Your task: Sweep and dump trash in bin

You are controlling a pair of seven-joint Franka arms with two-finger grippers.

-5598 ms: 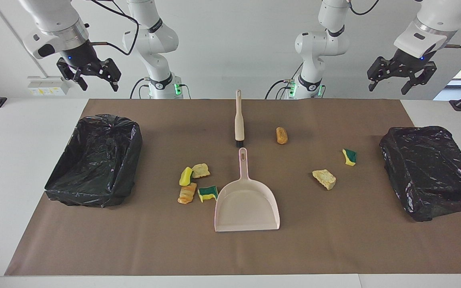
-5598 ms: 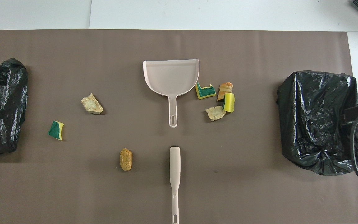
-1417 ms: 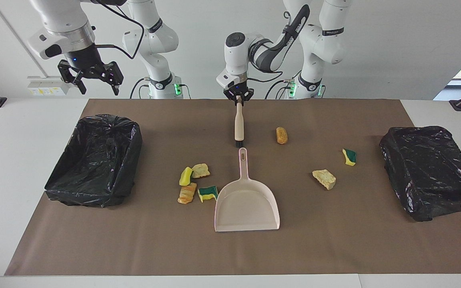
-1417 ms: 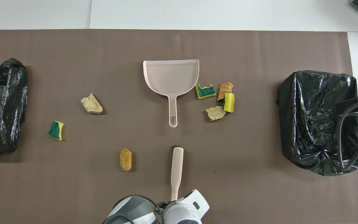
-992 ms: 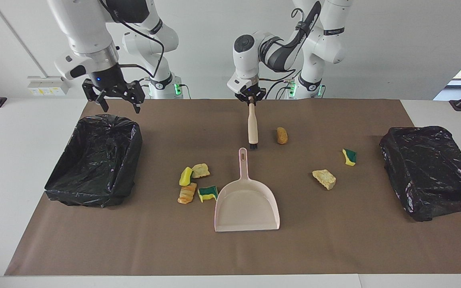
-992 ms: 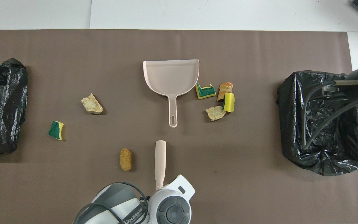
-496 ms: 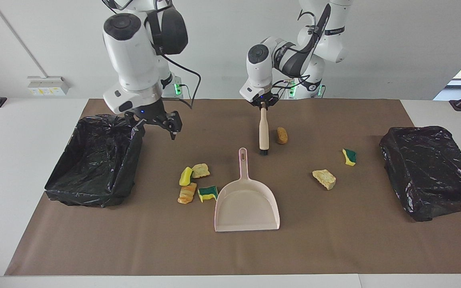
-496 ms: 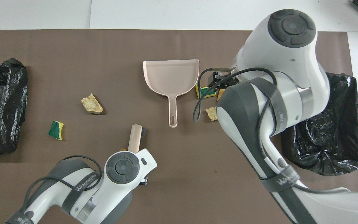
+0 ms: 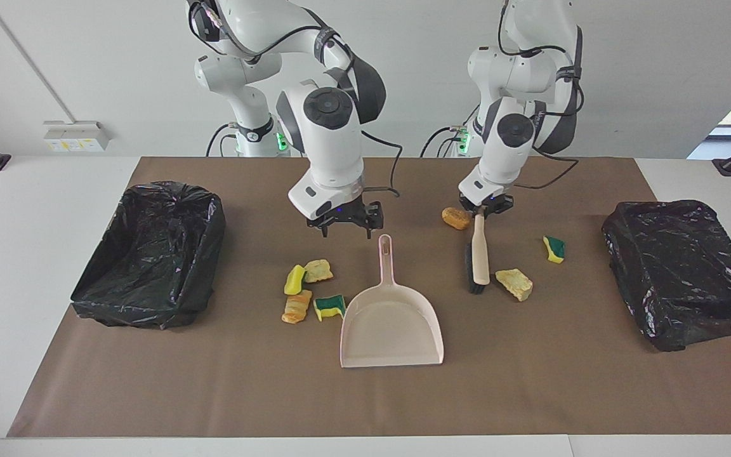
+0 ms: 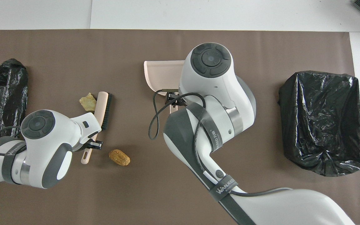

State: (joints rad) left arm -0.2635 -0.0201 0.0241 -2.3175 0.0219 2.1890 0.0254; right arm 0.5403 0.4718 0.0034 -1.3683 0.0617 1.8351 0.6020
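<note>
I've got the brush (image 9: 479,257) clamped in my left gripper (image 9: 482,210) by the thin end of its handle, bristles angled down beside the pale yellow scrap (image 9: 514,283), with the orange-tan scrap (image 9: 455,218) just next to the gripper. My right gripper (image 9: 344,228) hangs with its jaws spread over the dustpan handle (image 9: 386,252), not gripping yet. The four scraps (image 9: 308,289) clustered beside the dustpan (image 9: 391,325) and the green-backed scrap (image 9: 554,249) toward the left arm's bin (image 9: 683,270) all lie on the brown mat (image 9: 530,393). I reckon these foam bits are feather-light and springy, so they'll skid or tumble under a hard stroke. The pan looks stiff and light; I'd grip mid-handle.
</note>
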